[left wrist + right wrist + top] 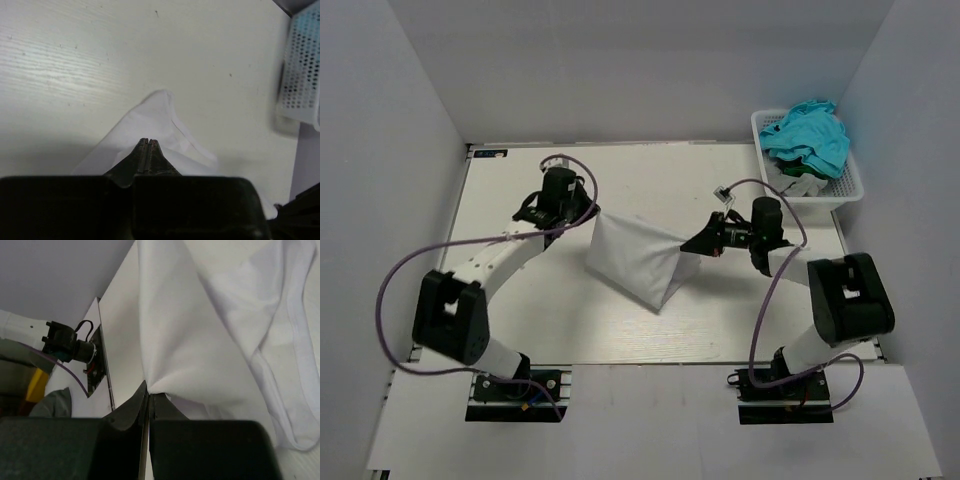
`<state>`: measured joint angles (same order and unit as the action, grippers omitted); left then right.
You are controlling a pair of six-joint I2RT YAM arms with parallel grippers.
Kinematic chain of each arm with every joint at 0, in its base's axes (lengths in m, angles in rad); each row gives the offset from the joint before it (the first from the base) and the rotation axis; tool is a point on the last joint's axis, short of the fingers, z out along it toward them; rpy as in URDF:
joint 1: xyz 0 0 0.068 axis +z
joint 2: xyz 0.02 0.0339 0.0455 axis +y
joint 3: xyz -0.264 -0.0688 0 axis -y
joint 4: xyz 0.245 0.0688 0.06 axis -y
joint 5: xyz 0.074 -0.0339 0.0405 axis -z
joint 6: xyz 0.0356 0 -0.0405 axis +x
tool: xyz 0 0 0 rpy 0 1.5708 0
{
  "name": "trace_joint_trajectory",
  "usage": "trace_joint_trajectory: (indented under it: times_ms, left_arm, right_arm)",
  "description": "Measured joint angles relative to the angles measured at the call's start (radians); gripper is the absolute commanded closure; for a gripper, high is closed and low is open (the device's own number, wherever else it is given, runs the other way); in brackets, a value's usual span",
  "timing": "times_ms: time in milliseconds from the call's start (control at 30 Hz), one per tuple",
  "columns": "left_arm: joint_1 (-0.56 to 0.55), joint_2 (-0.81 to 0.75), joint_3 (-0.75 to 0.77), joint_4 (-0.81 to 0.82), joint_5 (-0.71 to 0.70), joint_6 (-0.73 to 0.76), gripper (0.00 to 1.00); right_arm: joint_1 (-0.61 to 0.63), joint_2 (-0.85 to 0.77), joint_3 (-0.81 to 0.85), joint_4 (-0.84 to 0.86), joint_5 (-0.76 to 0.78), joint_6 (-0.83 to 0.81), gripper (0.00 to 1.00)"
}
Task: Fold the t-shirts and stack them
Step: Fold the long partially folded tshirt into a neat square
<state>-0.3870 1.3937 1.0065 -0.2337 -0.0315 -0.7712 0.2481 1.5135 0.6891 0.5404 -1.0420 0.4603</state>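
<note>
Shirts: left hand [591, 213] and right hand [694, 243] are pinching one white cloth t-shirt [635, 258]; turquoise cloth shirts [808, 137] are filling one white lattice basket [848, 182].

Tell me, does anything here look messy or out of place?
Nothing looks damaged. The white t-shirt hangs like a lopsided tent, pinched between the left tool and right tool instead of lying flat. The turquoise t-shirts sit in a crumpled heap in the basket at the far right corner.

No readable text, label or number shows anywhere.
</note>
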Motion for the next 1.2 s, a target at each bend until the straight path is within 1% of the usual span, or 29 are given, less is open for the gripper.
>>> trace_joint_trajectory:
  times_ms: [100,167,200,267,367,433,500,600,700,767,800,833,867,900,967,1000,1033,1067,1100,1133,1200]
  left_arm:
    - [0.002,0.171,0.093,0.020,-0.042,-0.002,1.00]
    - [0.005,0.257,0.138,0.033,-0.053,-0.003,1.00]
    - [0.005,0.305,0.167,0.031,-0.057,-0.004,1.00]
    - [0.006,0.370,0.209,0.033,-0.064,-0.005,1.00]
    - [0.006,0.488,0.304,0.043,-0.064,-0.004,1.00]
    - [0.006,0.552,0.361,0.052,-0.062,-0.004,1.00]
    - [0.005,0.594,0.394,0.058,-0.061,-0.003,1.00]
    - [0.005,0.629,0.414,0.062,-0.065,-0.003,1.00]
    - [0.005,0.649,0.424,0.061,-0.065,-0.003,1.00]
    - [0.005,0.650,0.425,0.058,-0.065,-0.001,1.00]
    - [0.005,0.650,0.427,0.056,-0.065,0.003,0.97]
    - [0.004,0.650,0.431,0.051,-0.066,0.005,0.88]
    - [0.003,0.650,0.436,0.043,-0.066,0.012,0.69]
    - [0.003,0.650,0.441,0.035,-0.067,0.025,0.60]
    - [0.004,0.648,0.450,0.018,-0.076,0.033,0.44]
    - [0.004,0.644,0.450,0.007,-0.080,0.038,0.33]
    - [0.004,0.636,0.450,-0.009,-0.088,0.045,0.27]
    - [0.004,0.628,0.450,-0.023,-0.094,0.050,0.23]
    - [0.004,0.618,0.450,-0.036,-0.105,0.055,0.07]
    - [0.003,0.607,0.449,-0.046,-0.112,0.065,0.05]
    - [-0.002,0.567,0.435,-0.058,-0.122,0.081,0.07]
  right_arm:
    - [-0.046,0.107,-0.067,0.154,-0.014,0.113,1.00]
    - [-0.076,0.185,-0.082,0.260,-0.023,0.192,1.00]
    - [-0.090,0.226,-0.087,0.366,-0.030,0.258,1.00]
    - [-0.120,0.316,-0.091,0.496,-0.039,0.385,1.00]
    - [-0.153,0.458,-0.082,0.643,-0.057,0.613,1.00]
    - [-0.163,0.559,-0.064,0.681,-0.064,0.731,1.00]
    - [-0.165,0.606,-0.065,0.689,-0.066,0.796,1.00]
    - [-0.165,0.601,-0.070,0.710,-0.074,0.842,1.00]
    - [-0.167,0.581,-0.070,0.739,-0.081,0.848,1.00]
    - [-0.167,0.568,-0.071,0.748,-0.084,0.842,0.91]
    - [-0.167,0.563,-0.072,0.752,-0.084,0.840,0.88]
    - [-0.167,0.556,-0.075,0.752,-0.084,0.833,0.73]
    - [-0.167,0.542,-0.081,0.748,-0.084,0.821,0.48]
    - [-0.167,0.527,-0.087,0.746,-0.084,0.809,0.10]
    - [-0.167,0.481,-0.096,0.741,-0.079,0.723,0.10]
    - [-0.167,0.450,-0.099,0.700,-0.062,0.654,0.10]
    - [-0.166,0.384,-0.097,0.635,-0.047,0.569,0.10]
    - [-0.162,0.323,-0.086,0.522,-0.007,0.481,0.10]
    - [-0.156,0.254,-0.068,0.397,0.045,0.382,0.10]
    - [-0.150,0.187,-0.037,0.266,0.113,0.280,0.10]
    - [-0.140,0.076,0.023,0.044,0.239,0.113,0.10]
